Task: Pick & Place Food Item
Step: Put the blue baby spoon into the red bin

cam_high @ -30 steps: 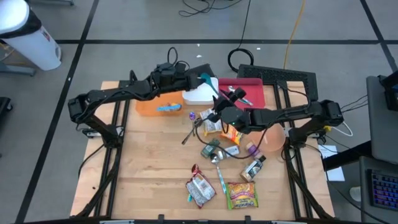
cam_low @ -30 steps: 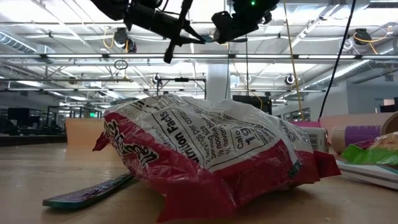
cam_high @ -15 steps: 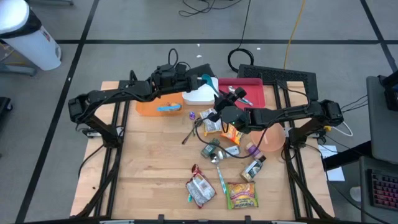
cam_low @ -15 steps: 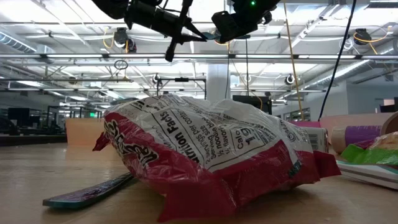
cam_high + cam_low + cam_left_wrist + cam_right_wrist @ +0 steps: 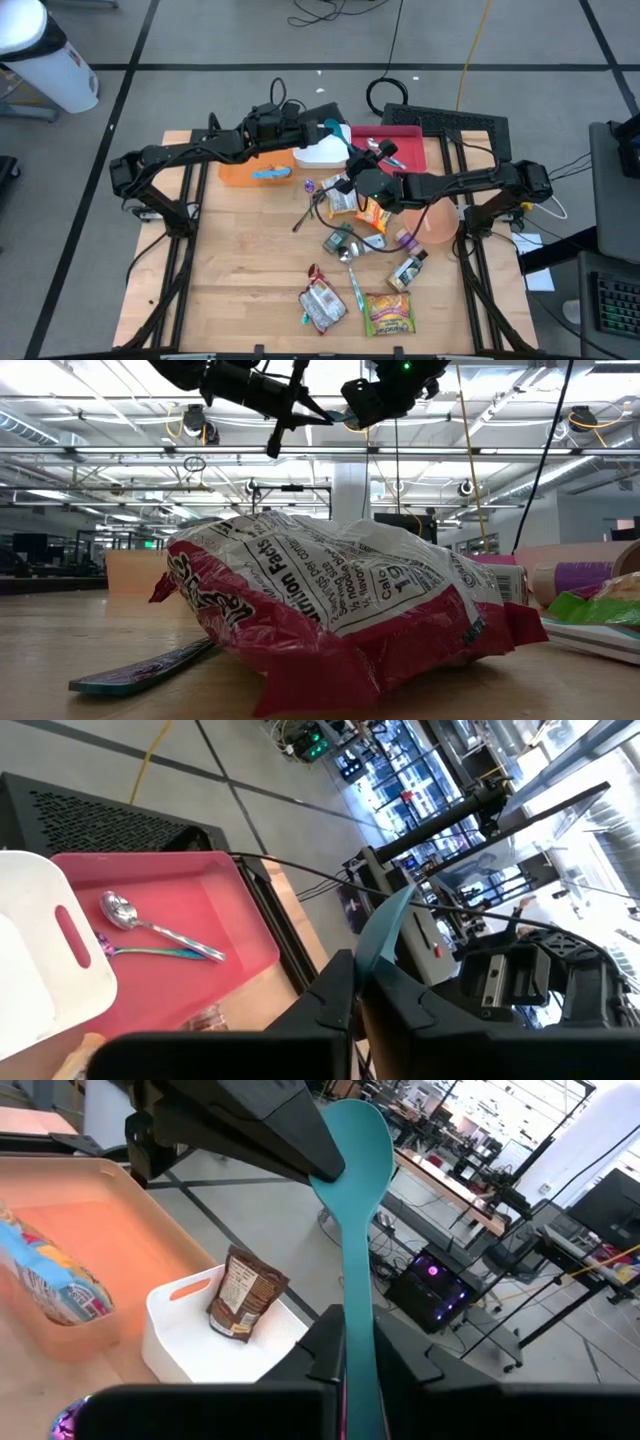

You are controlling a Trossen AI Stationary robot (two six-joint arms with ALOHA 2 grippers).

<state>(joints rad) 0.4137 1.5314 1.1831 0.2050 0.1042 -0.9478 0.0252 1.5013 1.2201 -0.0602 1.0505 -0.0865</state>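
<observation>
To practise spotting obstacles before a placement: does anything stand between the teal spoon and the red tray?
Nothing visible does. The teal spoon hangs in the air, gripped by both the left gripper and the right gripper, beside the red tray. The tray holds two utensils, but bare floor shows around them.

Teal plastic spoon (image 5: 356,1150), held off the tabletop (image 5: 240,260) at both ends.
Oval bowl end pinched in the closed left gripper (image 5: 357,990); straight handle runs down into the closed right gripper (image 5: 345,1332). The spoon hangs in the air over the tabletop's far side, smooth and empty.
</observation>
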